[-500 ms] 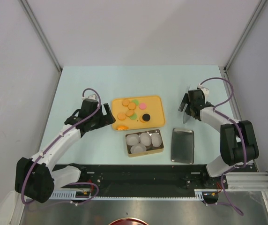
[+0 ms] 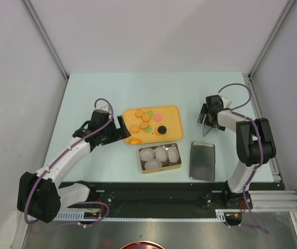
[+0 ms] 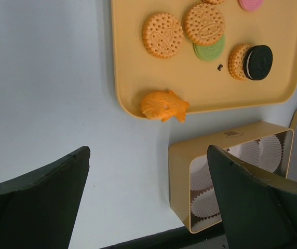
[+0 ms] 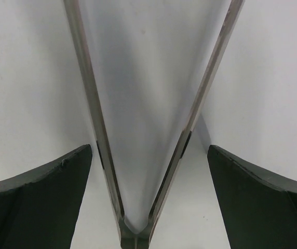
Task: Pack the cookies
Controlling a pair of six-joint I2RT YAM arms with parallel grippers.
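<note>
Closing my spread right tool (image 4: 149, 150) off-centre on the V-shaped steel tongs (image 4: 135, 237) may skate them across the pale bench (image 2: 86, 93).

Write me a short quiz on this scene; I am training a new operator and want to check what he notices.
1. True or false: the tin already holds a cookie.
2. What lies between the open fingers of the right gripper? A. a spoon B. tongs C. a black cookie
3. In a few words: where does the metal lid lie with respect to the tin?
Key: 1. False: only white paper cups show in it; the cookies are on the tray. 2. B. 3. On the table, to the tin's right, apart from it.
</note>
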